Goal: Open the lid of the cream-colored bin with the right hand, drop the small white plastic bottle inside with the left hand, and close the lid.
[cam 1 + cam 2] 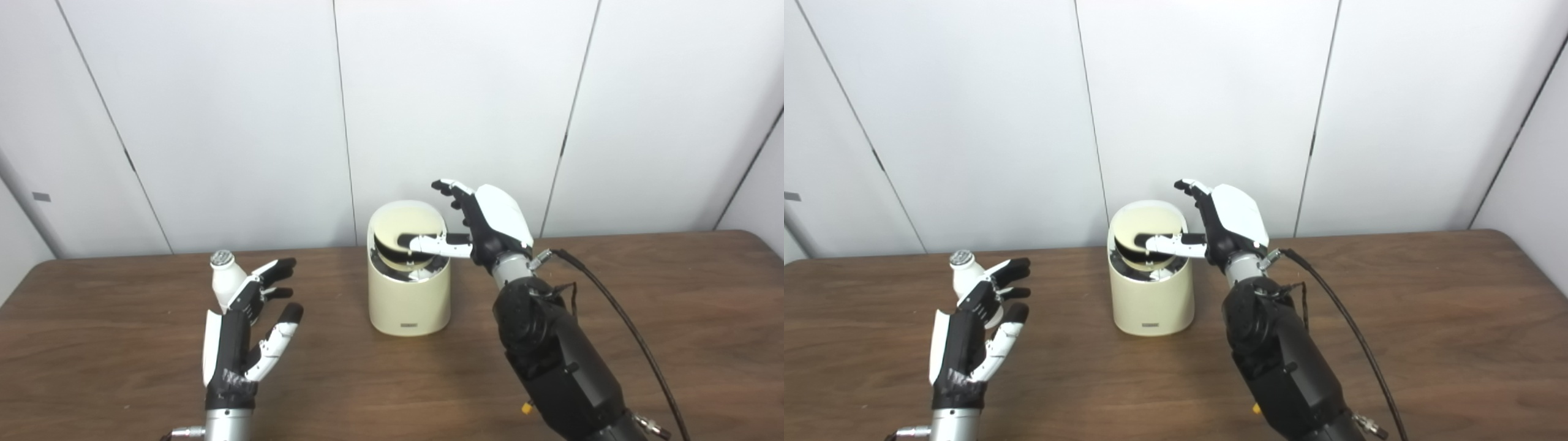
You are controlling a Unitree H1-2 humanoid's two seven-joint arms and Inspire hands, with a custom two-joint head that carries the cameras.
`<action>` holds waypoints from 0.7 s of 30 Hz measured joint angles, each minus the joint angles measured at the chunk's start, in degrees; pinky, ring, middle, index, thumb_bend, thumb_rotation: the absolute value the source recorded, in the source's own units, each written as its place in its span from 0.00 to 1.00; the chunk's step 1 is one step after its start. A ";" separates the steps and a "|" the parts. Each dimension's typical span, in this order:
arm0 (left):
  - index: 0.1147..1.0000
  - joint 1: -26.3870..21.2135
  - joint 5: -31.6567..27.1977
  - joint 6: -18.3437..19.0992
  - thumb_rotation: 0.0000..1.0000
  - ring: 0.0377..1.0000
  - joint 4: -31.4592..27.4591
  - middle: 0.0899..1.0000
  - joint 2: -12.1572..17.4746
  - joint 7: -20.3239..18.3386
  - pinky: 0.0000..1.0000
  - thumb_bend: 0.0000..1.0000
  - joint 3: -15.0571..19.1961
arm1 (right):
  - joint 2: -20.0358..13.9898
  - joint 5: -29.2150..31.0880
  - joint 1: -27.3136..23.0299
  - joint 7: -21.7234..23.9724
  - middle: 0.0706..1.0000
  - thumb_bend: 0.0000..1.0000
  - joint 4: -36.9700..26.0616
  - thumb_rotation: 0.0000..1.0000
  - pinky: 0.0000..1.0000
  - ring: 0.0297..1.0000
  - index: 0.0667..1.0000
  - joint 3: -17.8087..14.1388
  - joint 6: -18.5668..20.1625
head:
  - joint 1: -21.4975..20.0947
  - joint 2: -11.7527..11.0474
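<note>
Wooden table [643, 318], brown, backed by pale wall panels [245, 122] that run along its far edge. Cream-colored bin [409, 294] stands upright near the middle of the table, toward the far edge and close to the wall. Its lid [409, 236] is tipped up at the back, inner face showing, with a dark gap open beneath it at the rim. Right hand [490, 226] is at the bin's right side, level with the rim; fingers spread, one finger [432, 245] reaching leftward across the opening and under the raised lid, the others lifted above and clear of it. That finger lies across part of the mouth. A black cable [625, 331] trails from the right wrist over the right half of the table toward the near edge. Small white plastic bottle [225, 278] stands upright well left of the bin, silver cap on top. Left hand [245, 331] is just in front of it, palm turned inward, fingers apart and holding nothing; upper fingertips [278, 267] sit beside the bottle's shoulder, contact cannot be told. Bare tabletop lies between bottle and bin, and a wide bare stretch runs right of the bin to the table's rounded right corner. Near edge falls below the frame.
</note>
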 measured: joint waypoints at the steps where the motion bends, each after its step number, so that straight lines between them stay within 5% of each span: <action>1: 0.72 0.00 0.00 0.00 0.69 0.77 0.00 0.77 0.00 0.00 0.67 0.69 0.02 | 0.00 0.17 0.01 0.24 0.83 0.94 -0.14 0.86 0.63 0.77 0.84 0.00 0.00 | 0.00 0.00; 12: 0.72 0.00 0.05 0.00 0.70 0.77 0.00 0.77 0.00 0.00 0.67 0.68 0.01 | 0.12 2.87 1.17 2.26 0.86 0.96 -0.53 0.94 0.66 0.80 0.87 -1.21 -0.05 | 0.09 0.00; 21: 0.72 0.08 -0.07 0.00 0.68 0.77 0.00 0.77 0.02 -0.08 0.67 0.69 -0.02 | 3.01 24.91 4.71 5.08 0.97 1.00 -1.71 0.98 0.90 0.97 0.96 -11.50 -7.34 | 0.09 -0.09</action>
